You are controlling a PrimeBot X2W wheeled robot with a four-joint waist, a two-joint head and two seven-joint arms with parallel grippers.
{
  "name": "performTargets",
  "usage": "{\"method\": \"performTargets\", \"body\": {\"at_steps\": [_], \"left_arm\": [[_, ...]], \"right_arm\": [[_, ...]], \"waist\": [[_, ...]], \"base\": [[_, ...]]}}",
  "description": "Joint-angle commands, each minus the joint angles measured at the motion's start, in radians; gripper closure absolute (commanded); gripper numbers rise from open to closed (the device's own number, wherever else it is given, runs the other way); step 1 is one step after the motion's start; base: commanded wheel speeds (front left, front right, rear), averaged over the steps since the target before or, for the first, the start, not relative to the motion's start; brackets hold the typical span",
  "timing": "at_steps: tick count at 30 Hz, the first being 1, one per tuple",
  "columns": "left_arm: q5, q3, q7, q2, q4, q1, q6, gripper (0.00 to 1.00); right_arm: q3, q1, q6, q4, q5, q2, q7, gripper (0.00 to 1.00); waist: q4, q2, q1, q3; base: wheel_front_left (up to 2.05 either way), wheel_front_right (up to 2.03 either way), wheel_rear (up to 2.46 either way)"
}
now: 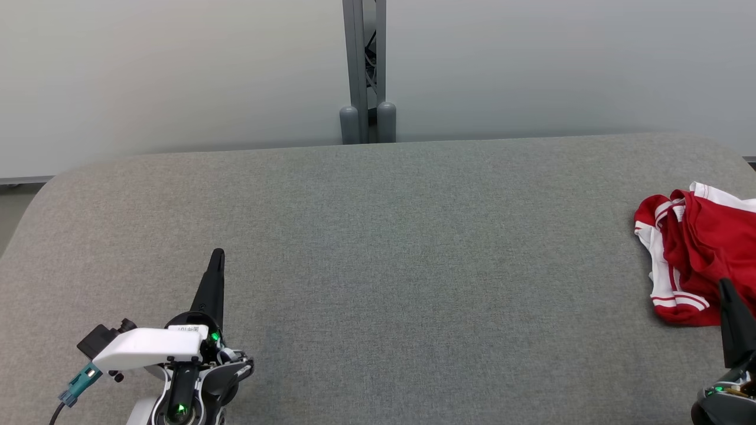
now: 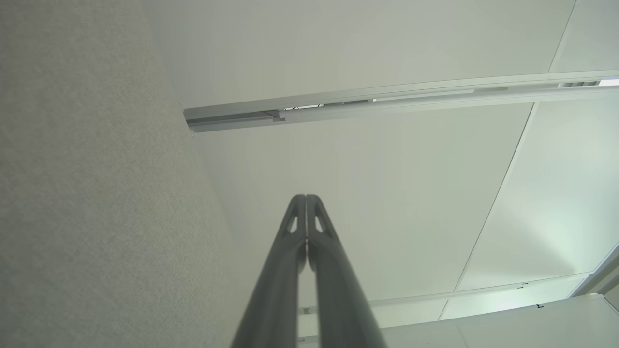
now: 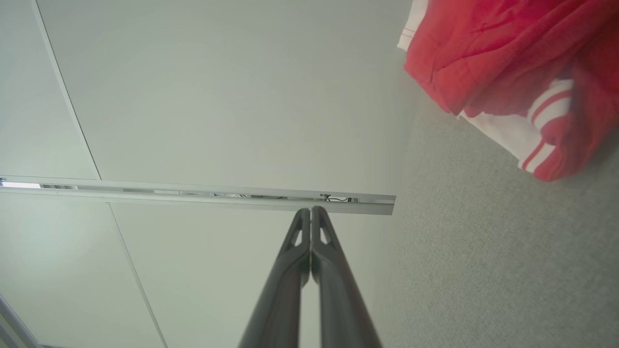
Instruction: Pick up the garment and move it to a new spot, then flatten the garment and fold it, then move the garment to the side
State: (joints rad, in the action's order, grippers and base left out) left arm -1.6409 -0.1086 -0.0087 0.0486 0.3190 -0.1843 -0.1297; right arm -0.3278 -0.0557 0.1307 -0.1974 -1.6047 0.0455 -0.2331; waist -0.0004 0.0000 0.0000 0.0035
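My left fingers [image 1: 211,292] are closed with nothing between them; in the left wrist view the two dark fingers [image 2: 285,270] meet at the tips. They point up the head view from the lower left and hang over a bare stretch of the grey fabric-covered table [image 1: 378,265]. Behind them sits the white wrist housing [image 1: 147,348] with a teal cable plug [image 1: 81,381] sticking out at its left.

My right fingers [image 1: 732,330] are closed in the same way and hold nothing; the right wrist view shows both of them [image 3: 290,280] touching tip to tip. They rise from the lower right corner of the head view, just beside the near edge of the crumpled red garment with white striped trim [image 1: 703,248]. The tips do not touch the cloth.

The garment lies bunched up on the far right of the table, partly cut off by the frame's edge. In the right wrist view it [image 3: 508,58] sits in the upper right, lying on the grey surface [image 3: 483,266].

Beyond the table's far edge stands a pale wall with a grey metal post [image 1: 364,71] at the middle.
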Motion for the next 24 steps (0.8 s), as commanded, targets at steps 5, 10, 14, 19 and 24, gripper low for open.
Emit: {"method": "performTargets", "body": {"at_steps": [5, 10, 14, 19, 24], "left_arm": [[-0.005, 0.005, 0.006, 0.004, 0.0, -0.013, -0.005, 1.0], [-0.005, 0.005, 0.006, 0.004, -0.001, -0.013, -0.005, 1.0], [-0.005, 0.006, 0.006, 0.004, -0.001, -0.013, -0.005, 1.0], [-0.005, 0.006, 0.006, 0.004, 0.0, -0.013, -0.005, 1.0], [-0.005, 0.006, 0.006, 0.004, 0.0, -0.013, -0.005, 1.0]], "right_arm": [[-0.003, 0.008, 0.0, 0.005, -0.005, 0.009, -0.003, 1.0], [-0.003, 0.008, 0.0, 0.005, -0.005, 0.009, -0.003, 1.0], [-0.003, 0.008, 0.0, 0.005, -0.005, 0.009, -0.003, 1.0], [-0.003, 0.008, 0.0, 0.005, -0.005, 0.009, -0.002, 1.0], [-0.003, 0.008, 0.0, 0.005, -0.005, 0.009, -0.002, 1.0]], "waist": [[0.0, 0.0, 0.0, 0.0], [0.0, 0.0, 0.0, 0.0], [0.0, 0.0, 0.0, 0.0], [0.0, 0.0, 0.0, 0.0], [0.0, 0.0, 0.0, 0.0]], "base": [[0.0, 0.0, 0.0], [0.0, 0.0, 0.0], [0.0, 0.0, 0.0], [0.0, 0.0, 0.0], [0.0, 0.0, 0.0]]}}
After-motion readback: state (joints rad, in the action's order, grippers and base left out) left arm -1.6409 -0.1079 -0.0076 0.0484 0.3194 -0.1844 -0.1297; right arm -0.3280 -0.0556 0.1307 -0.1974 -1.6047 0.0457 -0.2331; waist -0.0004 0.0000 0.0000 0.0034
